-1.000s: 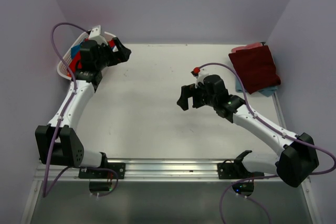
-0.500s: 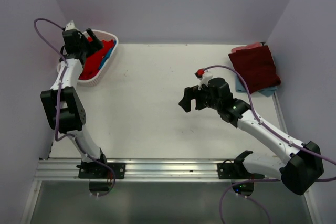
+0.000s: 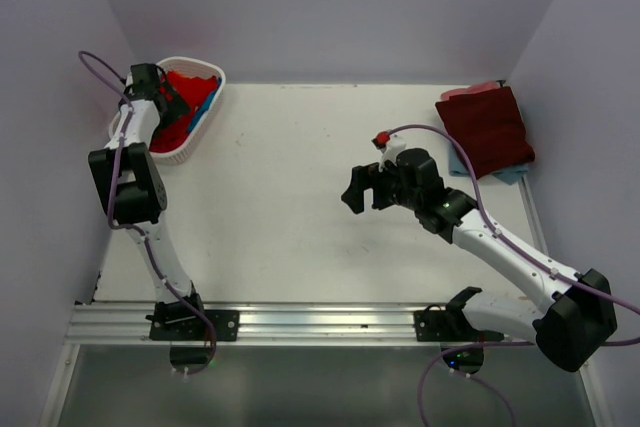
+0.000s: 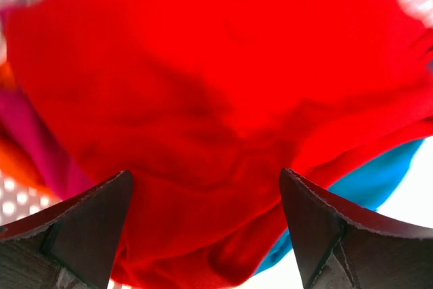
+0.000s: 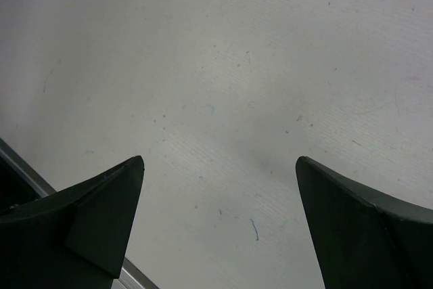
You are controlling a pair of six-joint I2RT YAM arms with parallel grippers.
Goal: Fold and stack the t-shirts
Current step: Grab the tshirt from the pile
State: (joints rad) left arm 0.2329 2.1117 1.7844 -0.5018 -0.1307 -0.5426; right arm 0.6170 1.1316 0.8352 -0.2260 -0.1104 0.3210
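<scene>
A bright red t-shirt (image 3: 186,95) lies on top of a pile in the white basket (image 3: 212,104) at the back left, with teal blue cloth (image 3: 203,110) under it. In the left wrist view the red t-shirt (image 4: 203,93) fills the frame, with teal blue (image 4: 369,184), pink (image 4: 37,140) and orange (image 4: 13,164) cloth at its edges. My left gripper (image 3: 168,99) (image 4: 206,187) is open just above the red t-shirt. A folded dark maroon t-shirt (image 3: 488,130) lies at the back right on pale blue cloth (image 3: 510,175). My right gripper (image 3: 357,187) (image 5: 220,167) is open and empty above bare table.
The white table (image 3: 290,197) runs between the basket and the folded stack. A metal rail (image 3: 320,322) lines the near edge. Purple walls close in the left, back and right sides.
My left arm has swung from the table side of the basket to stand over it, gripper now down over the red t-shirt. My right gripper has barely moved.
</scene>
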